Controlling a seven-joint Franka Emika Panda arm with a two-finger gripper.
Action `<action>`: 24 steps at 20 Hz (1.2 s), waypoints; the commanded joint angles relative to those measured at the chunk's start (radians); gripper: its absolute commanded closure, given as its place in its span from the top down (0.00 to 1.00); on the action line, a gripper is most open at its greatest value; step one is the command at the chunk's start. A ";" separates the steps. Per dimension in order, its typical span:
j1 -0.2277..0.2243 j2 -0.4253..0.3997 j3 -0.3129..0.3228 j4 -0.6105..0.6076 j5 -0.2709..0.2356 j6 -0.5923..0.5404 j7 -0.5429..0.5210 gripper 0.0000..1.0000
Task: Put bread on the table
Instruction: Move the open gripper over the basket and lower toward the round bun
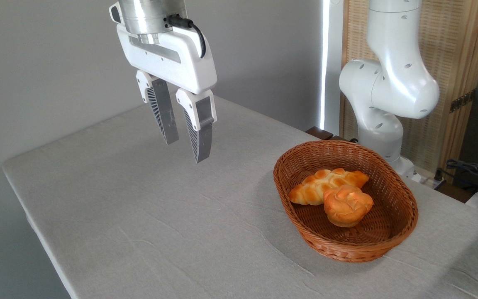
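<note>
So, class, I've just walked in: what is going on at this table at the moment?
A white robot arm holds its gripper above the grey table, jaws open and empty. Nothing is being handled yet. The round bread sits in the wicker basket to the right, leaning against a longer braided loaf. So the bread has not been lifted out onto the table.

I see the bread (pixel 348 205), round orange-golden bun, upright in a wicker basket (pixel 405 216), touching a braided loaf (pixel 320 185); grey cloth table (pixel 139 216) underneath.
</note>
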 commanded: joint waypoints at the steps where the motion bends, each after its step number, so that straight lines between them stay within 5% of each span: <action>1: 0.004 -0.014 0.012 -0.016 0.000 0.036 -0.016 1.00; 17: 0.027 -0.017 0.021 -0.047 0.006 0.031 0.000 1.00; 24: 0.030 -0.216 0.021 -0.307 0.009 0.042 0.239 1.00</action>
